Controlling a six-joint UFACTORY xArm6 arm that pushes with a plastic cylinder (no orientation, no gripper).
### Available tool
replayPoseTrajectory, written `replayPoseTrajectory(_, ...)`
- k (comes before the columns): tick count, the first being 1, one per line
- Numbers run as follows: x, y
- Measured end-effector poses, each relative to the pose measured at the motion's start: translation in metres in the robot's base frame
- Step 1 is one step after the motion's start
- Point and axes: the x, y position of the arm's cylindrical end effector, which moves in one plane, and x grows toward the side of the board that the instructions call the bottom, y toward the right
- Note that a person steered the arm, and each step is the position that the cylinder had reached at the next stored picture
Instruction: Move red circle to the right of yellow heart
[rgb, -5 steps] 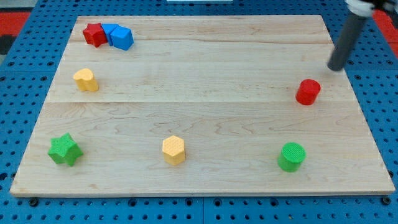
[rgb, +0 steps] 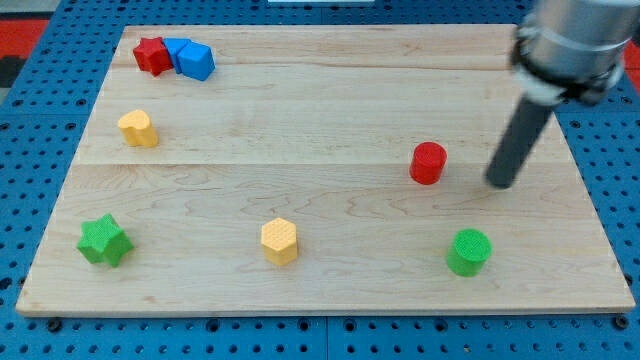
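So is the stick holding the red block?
No, nothing is held. My tip stands apart from the red circle, on its right in the view.

red circle (rgb: 428, 163) shifted toward the view's left, my tip (rgb: 499, 184) now lower in the view, near its right

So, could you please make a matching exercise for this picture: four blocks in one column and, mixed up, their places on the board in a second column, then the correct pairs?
Blocks:
1. red circle
2. green circle
3. yellow heart
4. green star

Places:
A. near the view's bottom-left corner
B. by the view's left edge, below the red and blue blocks
C. right of centre, just left of my tip
D. bottom right, below my tip

Pairs: 1-C, 2-D, 3-B, 4-A
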Motion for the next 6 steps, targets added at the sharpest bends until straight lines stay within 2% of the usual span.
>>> replayPoseTrajectory(2,-0.115,-0.083)
replayPoseTrajectory(3,-0.094,-0.019)
replayPoseTrajectory(4,-0.060,0.000)
replayPoseTrajectory(5,-0.058,-0.090)
replayPoseTrajectory(6,-0.108,-0.144)
